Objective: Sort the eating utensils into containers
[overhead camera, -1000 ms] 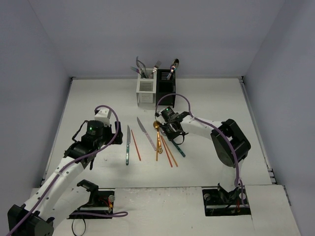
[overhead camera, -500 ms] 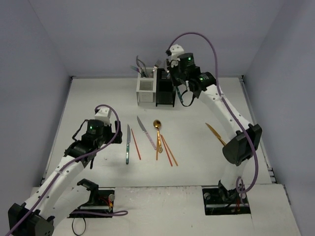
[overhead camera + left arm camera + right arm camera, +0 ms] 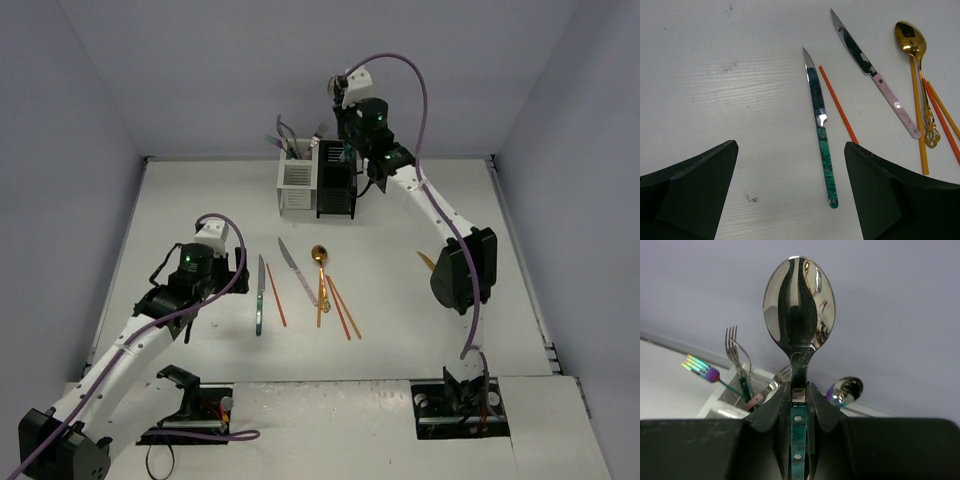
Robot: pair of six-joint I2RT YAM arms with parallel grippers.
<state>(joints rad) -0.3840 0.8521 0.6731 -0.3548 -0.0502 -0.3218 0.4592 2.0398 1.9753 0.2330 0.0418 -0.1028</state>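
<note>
My right gripper (image 3: 347, 140) hangs high over the black container (image 3: 336, 185), shut on a teal-handled silver spoon (image 3: 799, 325) whose bowl sticks out past the fingertips (image 3: 772, 410). The white container (image 3: 297, 185) beside it holds forks (image 3: 735, 347); another spoon (image 3: 847, 389) stands in the black one. My left gripper (image 3: 790, 145) is open well above the table, near the handle end of a teal-handled knife (image 3: 821, 130). On the table also lie a pink-handled knife (image 3: 875, 80), a gold spoon (image 3: 912, 42) and orange chopsticks (image 3: 837, 105).
A gold utensil (image 3: 428, 262) lies at the right, partly hidden by my right arm's elbow. More chopsticks (image 3: 342, 308) lie beside the gold spoon. The back wall rises right behind the containers.
A second ago my right gripper was low on the table by the gold spoon; it has risen with the teal spoon to above the black container. The left arm has stayed still.
</note>
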